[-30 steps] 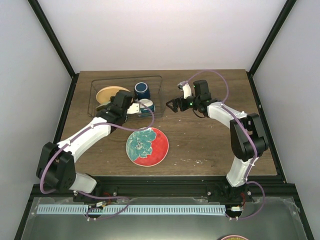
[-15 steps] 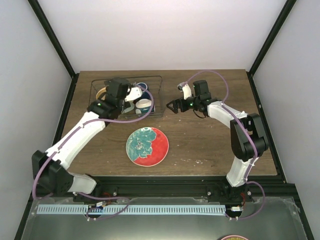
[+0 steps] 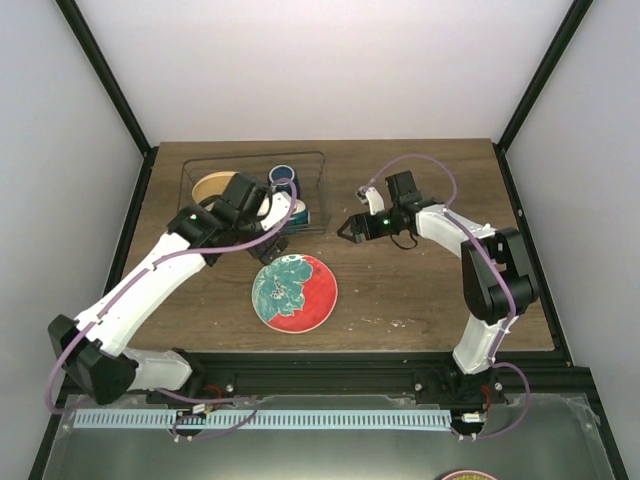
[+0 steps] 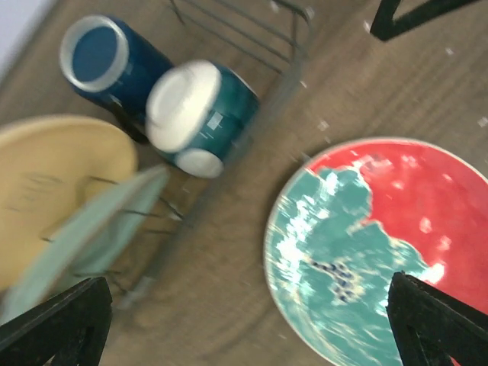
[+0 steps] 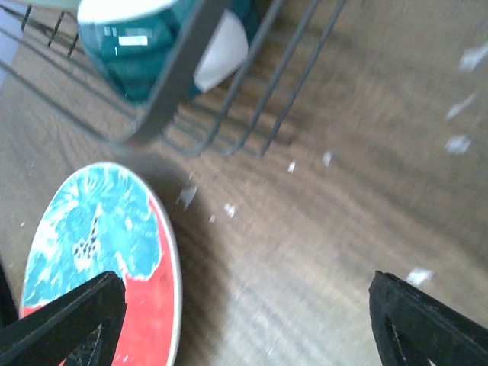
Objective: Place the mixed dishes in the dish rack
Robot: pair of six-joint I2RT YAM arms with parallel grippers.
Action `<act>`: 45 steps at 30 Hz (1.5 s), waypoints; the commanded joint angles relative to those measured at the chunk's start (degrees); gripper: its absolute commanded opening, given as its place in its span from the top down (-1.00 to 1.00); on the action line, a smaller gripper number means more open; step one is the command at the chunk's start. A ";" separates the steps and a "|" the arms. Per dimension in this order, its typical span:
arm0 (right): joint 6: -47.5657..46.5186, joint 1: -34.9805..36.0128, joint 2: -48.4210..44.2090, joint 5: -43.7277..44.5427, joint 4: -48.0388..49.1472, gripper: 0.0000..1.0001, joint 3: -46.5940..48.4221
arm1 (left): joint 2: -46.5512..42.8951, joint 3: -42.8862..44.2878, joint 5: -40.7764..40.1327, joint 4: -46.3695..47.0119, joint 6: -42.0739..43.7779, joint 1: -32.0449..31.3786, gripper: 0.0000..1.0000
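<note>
The wire dish rack (image 3: 322, 190) stands at the back left. In it are the orange-yellow plate (image 3: 212, 185), the dark blue mug (image 3: 282, 177) and the white-and-teal bowl (image 4: 200, 114) on its side. A pale green dish (image 4: 88, 225) leans on edge beside the yellow plate (image 4: 53, 179). A teal-and-red plate (image 3: 295, 292) lies flat on the table in front of the rack. My left gripper (image 3: 272, 240) hovers open over the rack's front edge, holding nothing. Open and empty too, my right gripper (image 3: 346, 230) hangs just right of the rack's near corner (image 5: 191, 91), above bare wood beside the plate (image 5: 99, 252).
The wooden table (image 3: 420, 290) ends at a black frame on all sides but the back, with white walls beyond. Small white flecks (image 5: 457, 145) dot the wood near the rack. The right arm's fingers (image 4: 412, 15) show at the top of the left wrist view.
My left gripper opened, leaving the pale green dish in the rack, rose over the rack, then swung back toward its front edge. The right gripper moved a little nearer and lower.
</note>
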 commanded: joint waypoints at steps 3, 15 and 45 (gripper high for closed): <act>3.49 0.36 -2.89 -6.33 -5.81 -0.76 -5.26 | 5.06 -2.63 9.85 -10.35 -12.30 -0.24 -1.00; 2.19 8.41 4.22 -10.07 -6.62 -0.72 -8.94 | 12.87 1.15 10.11 -4.46 -17.86 0.18 -1.00; 4.37 13.16 11.38 -7.65 1.14 0.98 -11.17 | 9.45 -1.35 4.83 -3.30 -16.70 5.29 -0.99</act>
